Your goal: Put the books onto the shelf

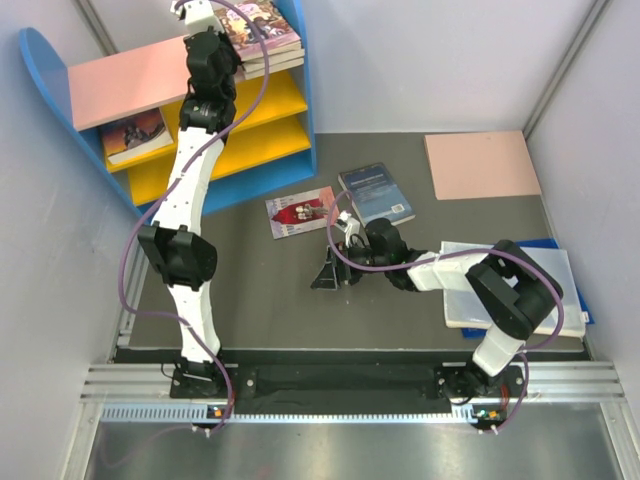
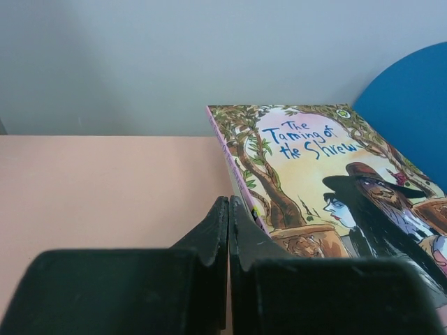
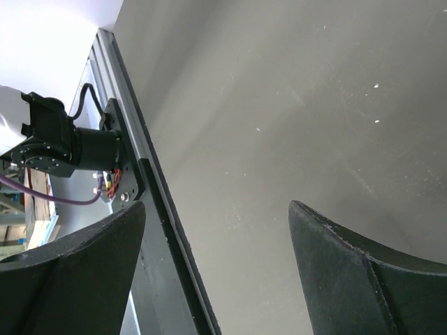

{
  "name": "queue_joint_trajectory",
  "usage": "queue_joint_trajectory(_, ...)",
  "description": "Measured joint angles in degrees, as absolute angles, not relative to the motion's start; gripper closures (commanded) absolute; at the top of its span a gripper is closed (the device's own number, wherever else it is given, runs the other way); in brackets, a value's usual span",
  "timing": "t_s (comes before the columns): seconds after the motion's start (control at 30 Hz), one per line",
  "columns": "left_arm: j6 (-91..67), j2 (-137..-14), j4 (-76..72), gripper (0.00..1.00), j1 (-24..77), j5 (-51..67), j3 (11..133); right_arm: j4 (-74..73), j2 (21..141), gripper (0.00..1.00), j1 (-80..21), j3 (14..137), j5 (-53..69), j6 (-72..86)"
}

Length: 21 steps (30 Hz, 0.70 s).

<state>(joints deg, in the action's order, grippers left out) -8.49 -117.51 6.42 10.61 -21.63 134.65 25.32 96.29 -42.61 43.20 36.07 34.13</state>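
Books (image 1: 275, 38) on shelf (image 1: 120, 85); two beside it

Premises: a robotics test cell, not a home. Evidence: plain pale-grey partition walls (image 1: 420, 60) enclose a dark grey matte tabletop (image 1: 280, 320). A slotted aluminium rail (image 1: 570, 380) along its near edge carries the bolted-down white-and-black left arm (image 1: 190, 190) and right arm (image 1: 515, 290).

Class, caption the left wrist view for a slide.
Left gripper, jaws shut, beside the Shrew paperback on the pink top board.

left hand (image 2: 228, 204) closed, arm (image 1: 190, 190) outstretched; right hand (image 3: 216, 209) spread wide.
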Motion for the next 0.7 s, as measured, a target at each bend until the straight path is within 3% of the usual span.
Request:
queue_joint_trajectory(0.43, -8.47, -117.47, 8.32, 1.00, 9.87, -20.91, 133.38, 25.32, 96.29, 0.17, -42.61, 43.20, 36.07, 34.15)
queue_joint_trajectory(0.7, -9.98, -107.46, 4.03, 1.00, 8.40, -23.09, 117.21, 25.15, 96.03, 0.17, -42.61, 43.20, 35.42, 34.09)
